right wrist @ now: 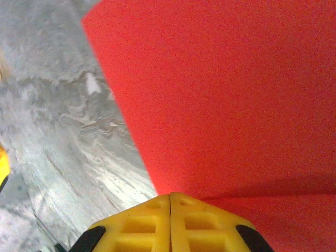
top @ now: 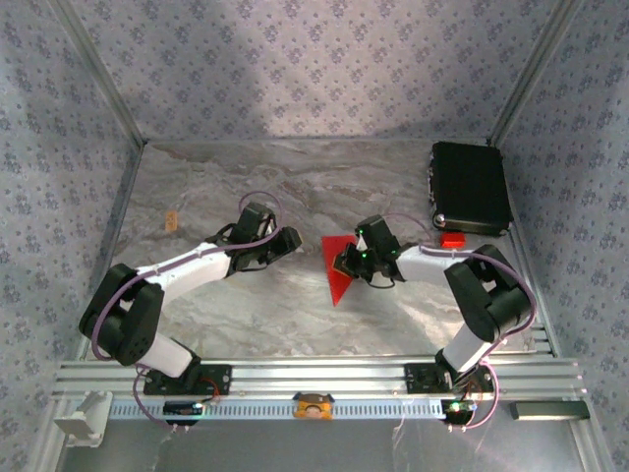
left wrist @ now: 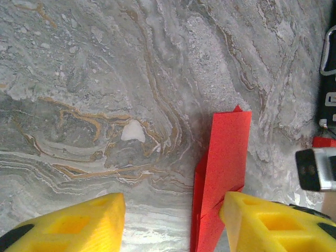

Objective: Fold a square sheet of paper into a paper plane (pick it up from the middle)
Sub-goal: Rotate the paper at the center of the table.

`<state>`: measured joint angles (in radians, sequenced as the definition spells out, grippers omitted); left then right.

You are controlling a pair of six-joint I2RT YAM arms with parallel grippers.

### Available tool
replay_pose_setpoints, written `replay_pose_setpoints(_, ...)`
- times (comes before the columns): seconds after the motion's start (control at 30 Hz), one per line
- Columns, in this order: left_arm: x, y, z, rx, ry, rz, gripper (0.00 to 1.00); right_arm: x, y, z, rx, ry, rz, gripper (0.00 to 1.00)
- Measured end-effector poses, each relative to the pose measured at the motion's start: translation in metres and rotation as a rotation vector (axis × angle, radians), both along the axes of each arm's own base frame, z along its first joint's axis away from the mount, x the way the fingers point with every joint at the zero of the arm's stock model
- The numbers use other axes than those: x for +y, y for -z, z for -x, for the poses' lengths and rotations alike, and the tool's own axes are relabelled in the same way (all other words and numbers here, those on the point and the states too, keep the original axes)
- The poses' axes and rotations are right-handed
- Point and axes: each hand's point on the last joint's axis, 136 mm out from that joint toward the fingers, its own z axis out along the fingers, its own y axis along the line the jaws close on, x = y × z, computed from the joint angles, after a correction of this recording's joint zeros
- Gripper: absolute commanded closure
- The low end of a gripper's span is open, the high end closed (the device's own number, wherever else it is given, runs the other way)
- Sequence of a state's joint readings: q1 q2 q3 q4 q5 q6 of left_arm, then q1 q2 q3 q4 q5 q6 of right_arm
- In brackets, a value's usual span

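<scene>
One paper plane (top: pixel 335 282), tip toward near edge

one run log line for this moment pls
paper: thin red folded paper sheet on grey marble table | left gripper: open, beside sheet | right gripper: shut, tips on sheet

Two white-and-black arms (top: pixel 187 264) with looping purple cables (top: pixel 257 197) and chunky yellow fingers (left wrist: pixel 79 223), black at the corners

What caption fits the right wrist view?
Shut yellow right claw at the bright red paper sheet on a grey marbled table.
</scene>
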<state>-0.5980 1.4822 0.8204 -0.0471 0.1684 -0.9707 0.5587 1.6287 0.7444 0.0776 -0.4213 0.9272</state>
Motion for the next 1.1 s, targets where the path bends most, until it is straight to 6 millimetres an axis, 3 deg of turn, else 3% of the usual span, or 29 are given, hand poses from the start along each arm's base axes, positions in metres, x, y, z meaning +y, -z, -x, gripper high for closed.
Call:
replay_pose_setpoints(0.17, -0.001, 0.000, 0.001, 0.003, 0.006, 0.005, 0.52, 0.003, 0.000, 0.000, -0.029, -0.097, 0.047, 0.93)
replay_pose_setpoints(0.37, -0.005, -0.003, 0.001, 0.000, 0.020, 0.024, 0.55, -0.007, 0.027, 0.014, 0.062, -0.138, 0.099, 0.94)
replay_pose_setpoints(0.57, -0.008, -0.006, -0.001, -0.015, 0.025, 0.040, 0.56, -0.004, 0.027, 0.009, 0.102, -0.095, 0.078, 0.96)
replay_pose_setpoints(0.8, -0.015, -0.010, -0.004, -0.024, 0.028, 0.086, 0.57, -0.003, 0.026, 0.008, 0.199, 0.077, 0.066, 0.96)
replay_pose_setpoints(0.97, -0.019, -0.013, -0.003, -0.020, 0.034, 0.110, 0.57, -0.018, 0.020, 0.017, 0.217, 0.173, 0.154, 0.92)
replay_pose_setpoints(1.1, -0.019, -0.012, -0.002, -0.013, 0.036, 0.109, 0.57, -0.028, 0.005, 0.021, 0.183, 0.205, 0.201, 0.88)
